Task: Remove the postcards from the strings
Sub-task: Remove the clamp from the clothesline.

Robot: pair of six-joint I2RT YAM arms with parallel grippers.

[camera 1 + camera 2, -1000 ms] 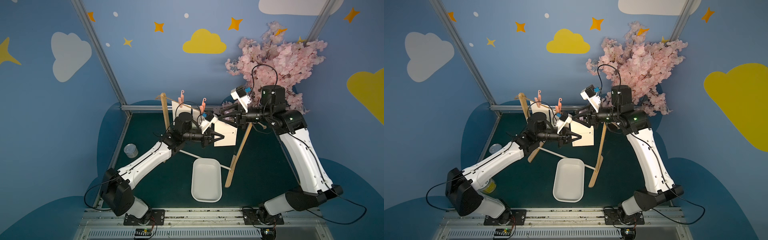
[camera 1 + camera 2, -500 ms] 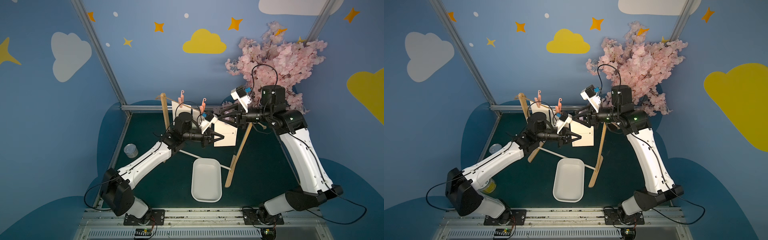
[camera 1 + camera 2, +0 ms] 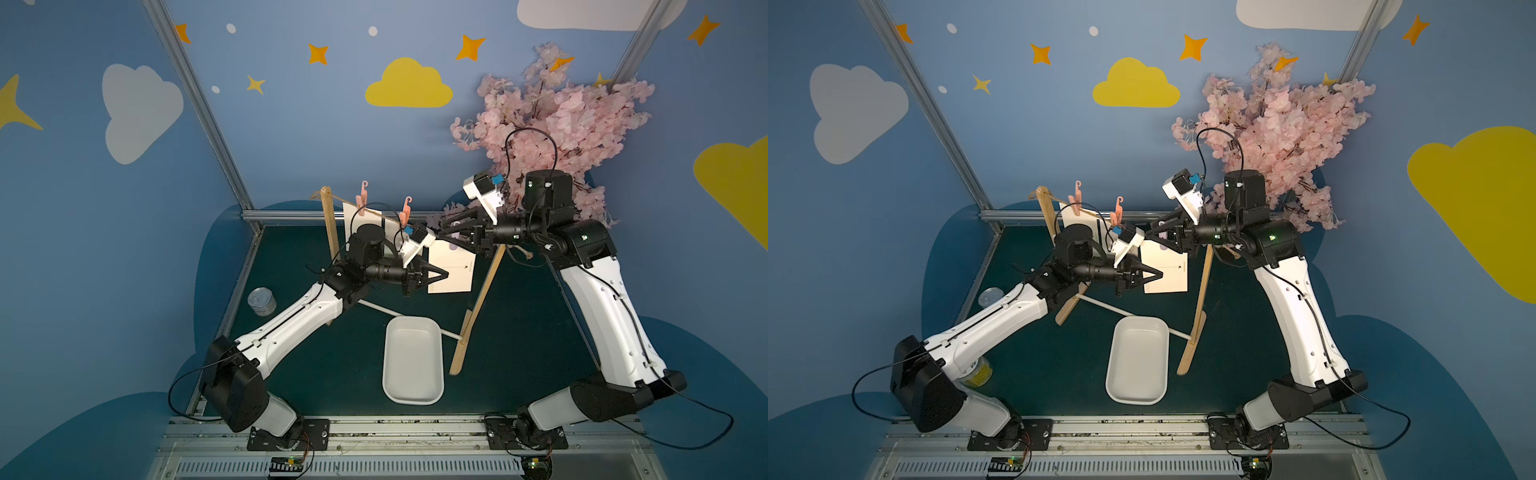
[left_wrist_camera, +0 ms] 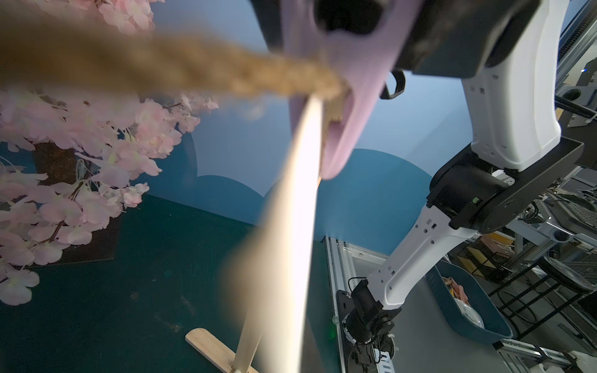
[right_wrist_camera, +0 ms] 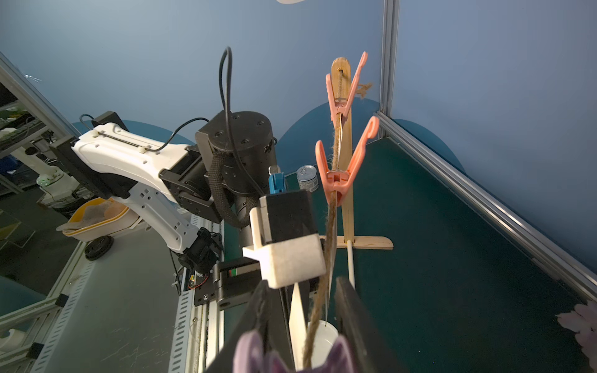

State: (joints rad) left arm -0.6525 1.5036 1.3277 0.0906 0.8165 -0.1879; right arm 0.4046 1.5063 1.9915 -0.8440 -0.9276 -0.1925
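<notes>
One white postcard [image 3: 455, 270] hangs from the jute twine [image 3: 343, 202], next to the wooden post [image 3: 482, 299] nearest the right arm. A lilac clothespin [image 4: 342, 135] pins it there. The left gripper [image 3: 445, 274] is pressed together on the card's side edge. The right gripper [image 3: 448, 232] pinches the lilac clothespin's handles. Two salmon clothespins [image 5: 337, 181] sit farther along the twine. A white tray [image 3: 411, 365] lies on the green mat below.

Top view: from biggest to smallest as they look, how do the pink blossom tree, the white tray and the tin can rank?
1. pink blossom tree, largest by far
2. white tray
3. tin can, clearly smallest
</notes>
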